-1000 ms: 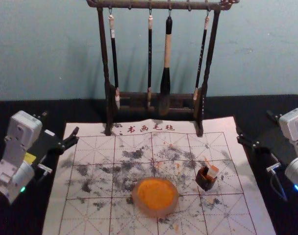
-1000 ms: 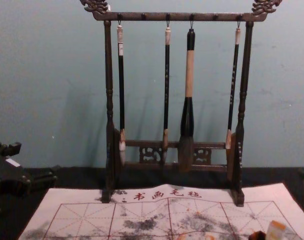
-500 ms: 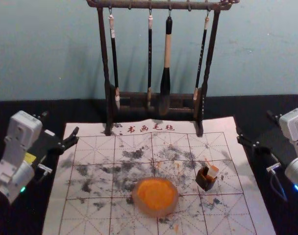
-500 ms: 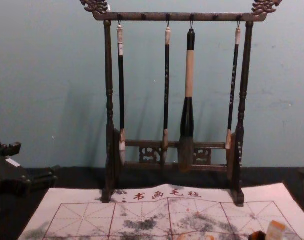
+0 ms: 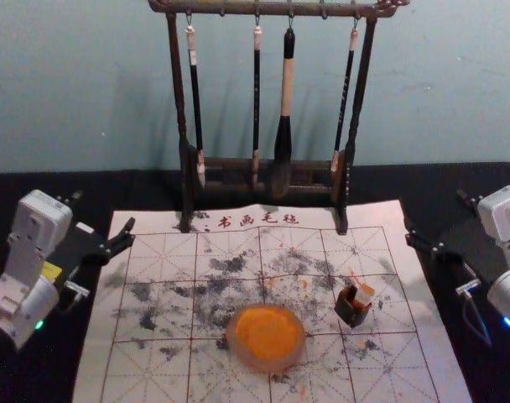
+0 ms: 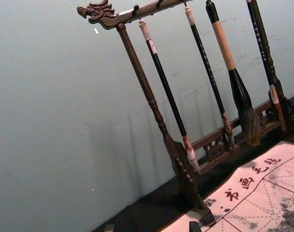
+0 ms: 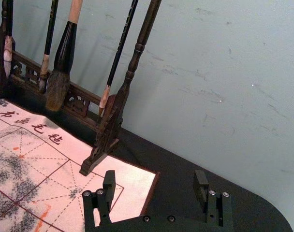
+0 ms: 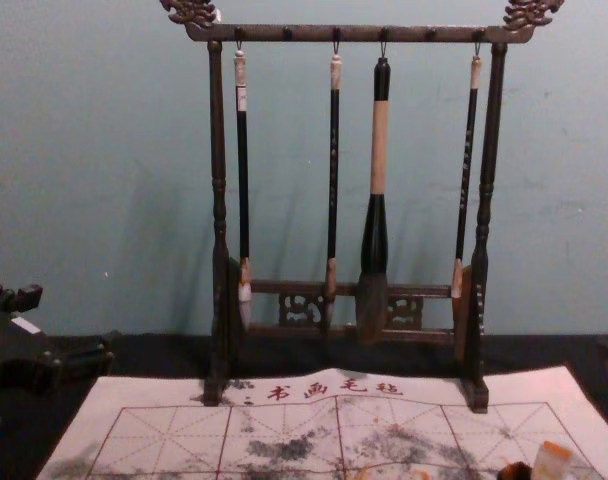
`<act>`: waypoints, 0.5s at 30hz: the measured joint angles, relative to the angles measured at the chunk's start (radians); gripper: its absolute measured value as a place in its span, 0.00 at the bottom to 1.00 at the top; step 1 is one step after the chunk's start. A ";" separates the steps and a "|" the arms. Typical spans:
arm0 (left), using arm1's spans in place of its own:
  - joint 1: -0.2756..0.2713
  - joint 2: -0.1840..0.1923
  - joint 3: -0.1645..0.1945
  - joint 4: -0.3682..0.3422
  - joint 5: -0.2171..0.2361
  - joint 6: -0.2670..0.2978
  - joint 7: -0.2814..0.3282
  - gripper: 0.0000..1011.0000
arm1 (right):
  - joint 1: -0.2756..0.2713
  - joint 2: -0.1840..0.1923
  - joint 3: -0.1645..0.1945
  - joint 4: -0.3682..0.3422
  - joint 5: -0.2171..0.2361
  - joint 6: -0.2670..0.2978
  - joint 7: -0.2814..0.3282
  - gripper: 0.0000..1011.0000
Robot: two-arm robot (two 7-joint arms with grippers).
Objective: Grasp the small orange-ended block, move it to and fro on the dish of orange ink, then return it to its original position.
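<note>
While the orange-ended block (image 5: 365, 294) sits tilted in or against the small dark holder (image 5: 352, 311), right of centre in the head view, the left gripper (image 5: 104, 210) at the left edge and the right gripper (image 5: 435, 216) at the right edge both hang empty with fingers spread wide. Nothing touches the dish of orange ink (image 5: 268, 334) at lower centre, so the grasp, rubbing and return probably all remain, though a finished return could look the same.
</note>
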 joint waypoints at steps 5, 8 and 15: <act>0.000 0.000 0.000 0.000 0.000 0.000 0.000 0.99 | 0.000 0.000 0.000 0.000 0.000 0.000 0.000 0.99; 0.000 0.000 0.000 0.000 0.000 0.000 0.000 0.99 | 0.000 0.000 0.000 0.000 0.000 0.000 0.000 0.99; 0.000 0.000 0.000 0.000 0.000 0.000 0.000 0.99 | 0.000 -0.005 0.010 0.001 -0.001 -0.002 0.014 0.99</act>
